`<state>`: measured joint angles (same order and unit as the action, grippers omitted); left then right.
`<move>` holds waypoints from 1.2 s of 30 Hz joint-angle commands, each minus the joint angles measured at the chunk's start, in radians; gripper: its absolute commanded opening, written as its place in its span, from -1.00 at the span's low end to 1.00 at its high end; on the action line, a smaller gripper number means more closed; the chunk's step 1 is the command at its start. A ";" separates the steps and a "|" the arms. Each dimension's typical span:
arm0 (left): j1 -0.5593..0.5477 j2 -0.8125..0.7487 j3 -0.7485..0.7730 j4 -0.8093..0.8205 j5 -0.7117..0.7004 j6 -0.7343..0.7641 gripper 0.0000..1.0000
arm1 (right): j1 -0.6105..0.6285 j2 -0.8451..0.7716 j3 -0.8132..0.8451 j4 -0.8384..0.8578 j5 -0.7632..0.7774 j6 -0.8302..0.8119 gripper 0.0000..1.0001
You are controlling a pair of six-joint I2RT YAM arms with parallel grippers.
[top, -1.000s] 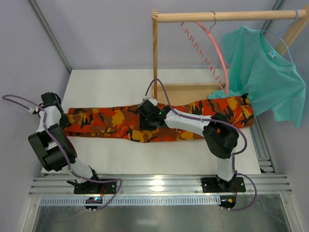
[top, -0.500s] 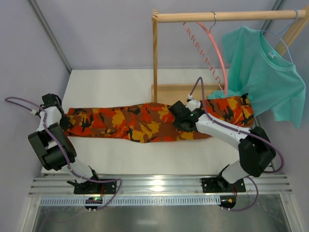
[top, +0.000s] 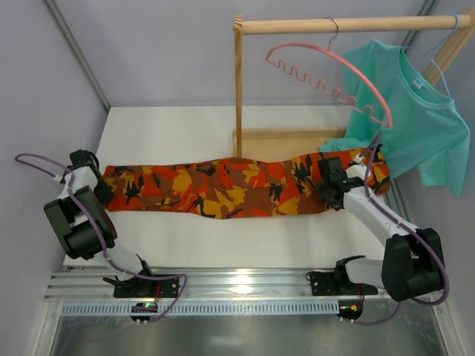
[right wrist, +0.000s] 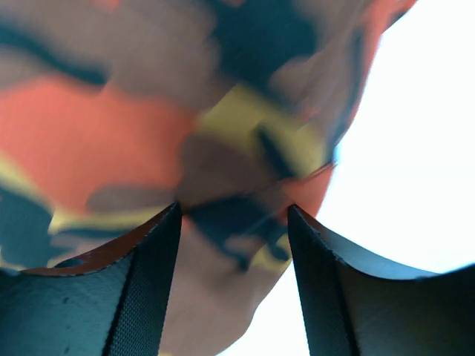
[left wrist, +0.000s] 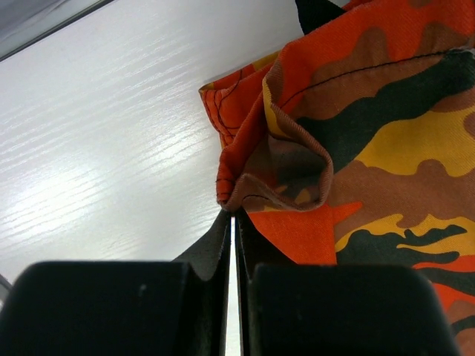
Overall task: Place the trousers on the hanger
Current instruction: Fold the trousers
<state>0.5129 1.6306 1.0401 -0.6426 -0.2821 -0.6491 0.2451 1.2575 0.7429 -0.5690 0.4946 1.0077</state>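
Table [top: 185, 126]: a white top that carried everything, with both arms bolted at its near edge.
Wooden rack [top: 238, 89]: it stood at the far right of the table, an upright post with a rail across the top.
Trousers [top: 223, 185]: they lay flat and stretched lengthwise across the table, leg ends to the left and the other end to the right, just in front of the rack's base. They rested wholly on the table, apart from the hanger.
Teal T-shirt [top: 415, 119]: it hung at the right end of the rail, with its lower edge down by the right end of the trousers.
Pink hanger [top: 319, 47]: it hung from the rail by its metal hook, tilted steeply, with its ridged bar slanting down towards the T-shirt. It hung bare.
Light-blue hanger [top: 439, 73]: thin wire that carried the T-shirt.
Left gripper [left wrist: 233, 215]: its jaws were pressed together, pinching the hem corner at the left end of the trousers, where the cloth bunched into a fold at the tips.
Right gripper [right wrist: 234, 211]: its fingers stood apart, close above the camouflage cloth near the right end. That wrist view was blurred.
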 commanded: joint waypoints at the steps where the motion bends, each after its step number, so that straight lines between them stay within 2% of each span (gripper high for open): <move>1: 0.006 0.023 0.029 0.006 -0.028 -0.001 -0.99 | -0.113 -0.078 -0.048 0.090 -0.013 -0.073 0.27; 3: 0.006 0.028 0.032 0.007 -0.042 -0.003 -0.99 | -0.185 -0.099 -0.060 0.119 -0.031 -0.107 0.30; 8: 0.004 0.032 0.043 0.015 -0.037 -0.012 -0.99 | -0.268 -0.069 -0.068 0.161 -0.054 -0.149 0.32; 14: 0.001 0.057 0.060 -0.005 -0.078 -0.003 -0.99 | -0.311 -0.011 -0.119 0.314 -0.103 -0.141 0.27; 16: 0.004 0.074 0.061 -0.008 -0.100 -0.009 -0.99 | -0.323 0.016 -0.123 0.337 -0.110 -0.130 0.06; 17: 0.003 0.078 0.064 -0.011 -0.114 -0.012 -1.00 | -0.329 0.023 -0.119 0.334 -0.107 -0.129 -0.25; 19: 0.013 0.086 0.086 -0.019 -0.127 -0.012 -1.00 | -0.348 0.048 -0.103 0.328 -0.100 -0.138 -0.50; 20: 0.016 0.089 0.096 -0.032 -0.131 -0.014 -0.99 | -0.368 0.051 -0.100 0.318 -0.100 -0.142 -0.89; 21: 0.015 0.094 0.106 -0.038 -0.135 -0.018 -0.99 | -0.380 0.054 -0.097 0.310 -0.093 -0.146 -0.93; 27: 0.016 0.136 0.173 -0.080 -0.204 -0.029 -0.99 | -0.451 0.036 -0.109 0.313 -0.108 -0.202 -0.93; 36: 0.016 0.161 0.167 -0.060 -0.206 -0.020 -0.99 | -0.454 0.014 -0.109 0.316 -0.160 -0.230 -0.93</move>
<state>0.5175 1.7718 1.1759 -0.7235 -0.4492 -0.6724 -0.1932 1.2850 0.6262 -0.2840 0.3035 0.8062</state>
